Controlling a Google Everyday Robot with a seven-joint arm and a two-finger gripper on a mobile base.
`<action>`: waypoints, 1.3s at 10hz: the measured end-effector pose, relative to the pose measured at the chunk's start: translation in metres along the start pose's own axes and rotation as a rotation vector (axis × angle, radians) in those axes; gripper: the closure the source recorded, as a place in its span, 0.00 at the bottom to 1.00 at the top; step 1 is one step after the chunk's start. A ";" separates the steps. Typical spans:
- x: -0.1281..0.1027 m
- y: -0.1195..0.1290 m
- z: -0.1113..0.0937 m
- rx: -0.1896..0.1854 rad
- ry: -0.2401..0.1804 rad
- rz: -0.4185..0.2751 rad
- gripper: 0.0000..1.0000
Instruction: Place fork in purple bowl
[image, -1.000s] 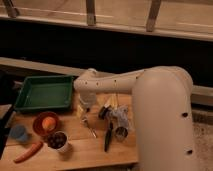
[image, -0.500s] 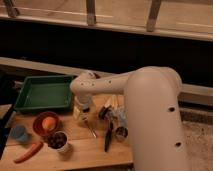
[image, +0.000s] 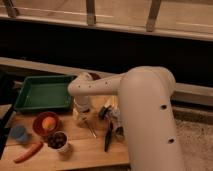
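The slim silver fork (image: 90, 129) lies on the wooden table, just right of and in front of my gripper. My gripper (image: 81, 115) hangs from the white arm (image: 100, 86) close above the table, next to the green tray's right front corner. A dark maroon rim that seems to be the purple bowl (image: 93, 76) shows behind the wrist, at the tray's far right corner, mostly hidden by the arm.
A green tray (image: 44, 92) stands at the back left. An orange-red bowl (image: 39, 126) holds an orange fruit. A white cup (image: 59, 141), a blue cup (image: 19, 133) and a carrot (image: 30, 151) are at the front left. A black-handled utensil (image: 108, 137) lies right of the fork.
The wrist and gripper have moved a little left and lower toward the table. The fork and the other things have not moved.
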 end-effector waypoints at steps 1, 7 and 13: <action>0.003 -0.004 0.003 0.013 0.012 0.022 0.20; -0.011 -0.010 0.018 0.036 0.013 0.131 0.20; -0.012 -0.004 0.029 -0.006 0.032 0.126 0.60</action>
